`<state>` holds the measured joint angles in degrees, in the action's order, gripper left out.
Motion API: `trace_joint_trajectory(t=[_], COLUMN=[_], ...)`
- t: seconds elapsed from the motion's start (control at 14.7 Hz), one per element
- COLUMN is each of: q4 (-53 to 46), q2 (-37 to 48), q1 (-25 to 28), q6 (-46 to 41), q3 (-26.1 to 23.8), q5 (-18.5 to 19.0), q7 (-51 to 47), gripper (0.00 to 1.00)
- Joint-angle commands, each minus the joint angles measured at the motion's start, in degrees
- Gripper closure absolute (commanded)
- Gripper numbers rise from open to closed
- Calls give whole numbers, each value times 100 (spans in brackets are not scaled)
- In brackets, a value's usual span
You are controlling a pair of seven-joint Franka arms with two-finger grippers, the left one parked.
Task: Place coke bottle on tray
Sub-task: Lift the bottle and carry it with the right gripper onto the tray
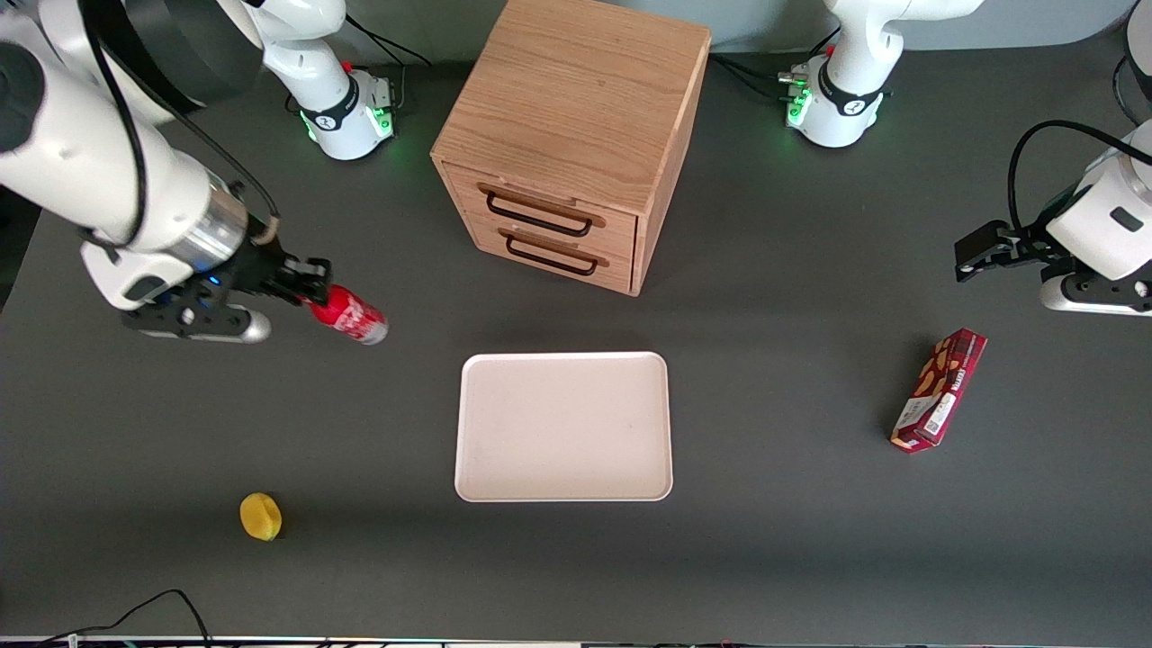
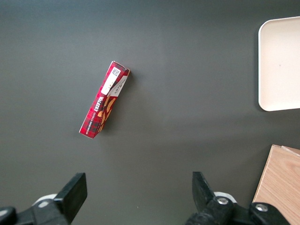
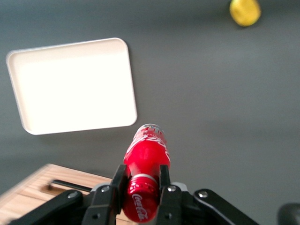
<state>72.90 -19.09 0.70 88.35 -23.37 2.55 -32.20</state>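
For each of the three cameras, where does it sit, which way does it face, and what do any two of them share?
Front view: high above, looking down on the table; both arms show, and the pincer holds the coke bottle near the tray.
Left wrist view: on the parked arm, facing down at the snack box; its own fingers show.
Right wrist view: on the working arm, looking along the gripped bottle toward the tray and lemon.
Shared: all three show the tray.
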Motion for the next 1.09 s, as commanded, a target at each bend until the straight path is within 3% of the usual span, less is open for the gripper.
trace_joint_trajectory(t=[0.0, 0.27, 0.41, 0.55, 1.02], q4=[-1172, -1190, -1199, -1199, -1225], q2=[-1332, -2185, -2510, -2705, -3056], q1=[386, 545, 607, 616, 765], q6=[197, 1235, 1639, 1808, 2291], q3=[-150, -273, -264, -273, -255], q5=[402, 1185, 1292, 1624, 1836], q7=[-865, -1385, -1708, -1833, -2220], gripper=[100, 100, 100, 100, 100])
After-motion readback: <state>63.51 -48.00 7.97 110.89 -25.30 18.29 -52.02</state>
